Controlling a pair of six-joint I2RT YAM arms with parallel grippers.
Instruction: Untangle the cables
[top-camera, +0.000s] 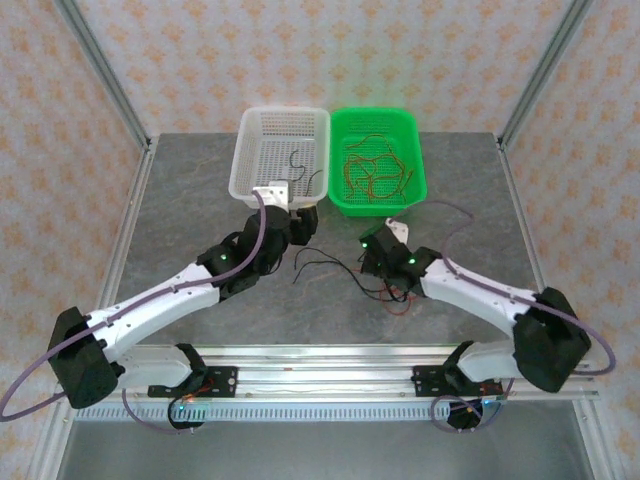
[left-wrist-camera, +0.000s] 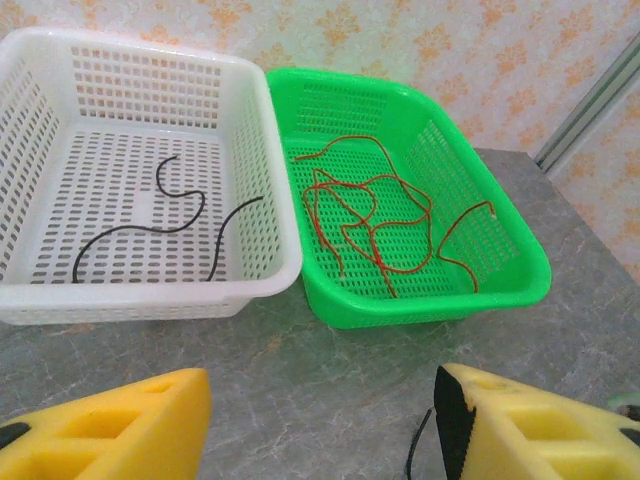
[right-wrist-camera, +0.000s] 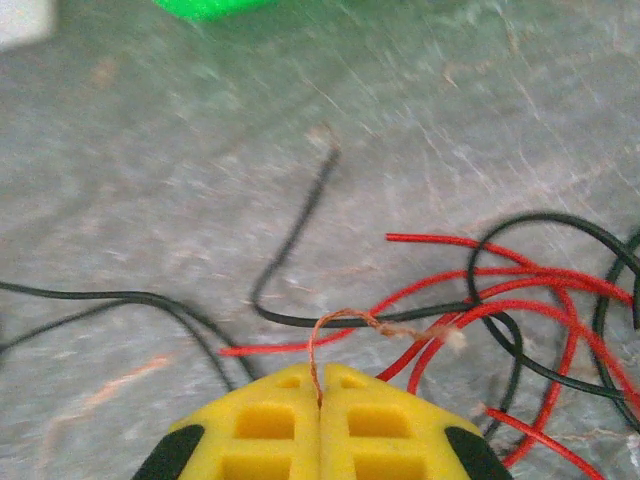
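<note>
Rear-centre of table (top-camera: 190, 210) blocked: white basket (top-camera: 243, 160) + green basket (top-camera: 420, 165), walls touching, no gap btw. Open tabletop L of white, R of green. Both baskets open-topped, access from above free. Just in front of white basket: left gripper (top-camera: 300, 215). Loose cables (right-wrist-camera: 430, 240) strewn on table btw arms, by right gripper (right-wrist-camera: 320, 385). Rear corners: frame posts (top-camera: 105, 70).

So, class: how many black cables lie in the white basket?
2. The long black cable snakes across the floor of the white basket; the short black cable lies right of it, by the wall next to the green basket. None looks hidden.
</note>
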